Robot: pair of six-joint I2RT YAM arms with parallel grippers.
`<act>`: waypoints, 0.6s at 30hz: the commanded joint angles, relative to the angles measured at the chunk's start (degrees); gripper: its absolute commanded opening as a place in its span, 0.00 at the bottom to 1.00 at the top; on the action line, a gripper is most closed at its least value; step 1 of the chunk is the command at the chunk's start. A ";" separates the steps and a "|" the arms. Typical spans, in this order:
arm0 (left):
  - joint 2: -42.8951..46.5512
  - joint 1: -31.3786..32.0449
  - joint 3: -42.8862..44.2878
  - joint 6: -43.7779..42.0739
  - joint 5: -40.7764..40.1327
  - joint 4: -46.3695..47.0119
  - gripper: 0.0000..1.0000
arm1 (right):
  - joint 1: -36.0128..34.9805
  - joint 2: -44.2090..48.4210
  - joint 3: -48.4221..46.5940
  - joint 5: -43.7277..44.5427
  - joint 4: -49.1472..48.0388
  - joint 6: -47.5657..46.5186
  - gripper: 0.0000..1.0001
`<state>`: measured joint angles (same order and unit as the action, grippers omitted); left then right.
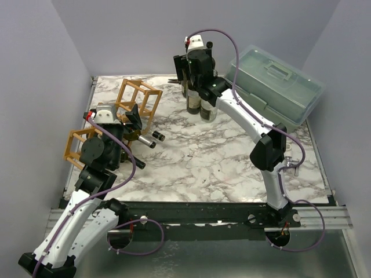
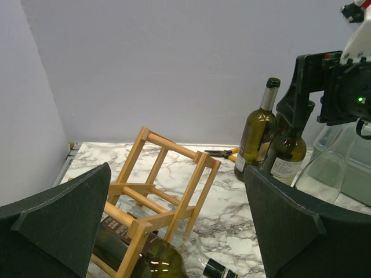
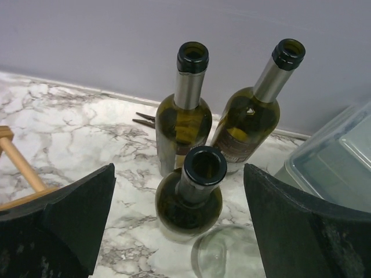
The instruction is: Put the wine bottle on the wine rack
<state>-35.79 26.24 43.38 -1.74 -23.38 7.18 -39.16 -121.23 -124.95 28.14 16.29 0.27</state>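
Observation:
The wine rack, a lattice of light-brown sticks, stands at the table's left; it also shows in the left wrist view. A green bottle lies in it, and three necks stick out to the right. Three green wine bottles stand at the back: the nearest, one behind on the left, one on the right. My right gripper is open above them, with the nearest bottle's neck between its fingers, untouched. My left gripper is open and empty in front of the rack.
A pale green plastic toolbox sits at the back right, close to the bottles. A clear glass bottle stands just in front of the nearest green one. Pliers lie by the back wall. Purple walls close in the left, back and right.

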 commanded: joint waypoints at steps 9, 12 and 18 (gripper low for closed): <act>-0.08 -0.31 0.13 1.21 2.00 -0.10 0.98 | 2.57 -9.22 -5.80 4.83 -4.14 -1.03 0.84; -0.12 -0.31 -0.21 1.20 1.96 -0.06 0.98 | 2.81 -10.63 -6.56 3.55 -4.26 -0.82 0.76; -0.61 -0.31 -0.22 1.14 2.22 -0.06 0.98 | 2.75 -11.16 -6.04 0.25 -6.01 -1.48 0.52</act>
<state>-36.12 26.24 43.38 -1.19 -22.48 7.18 -36.64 -131.72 -129.32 30.61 12.88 -0.71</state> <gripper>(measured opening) 0.985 0.611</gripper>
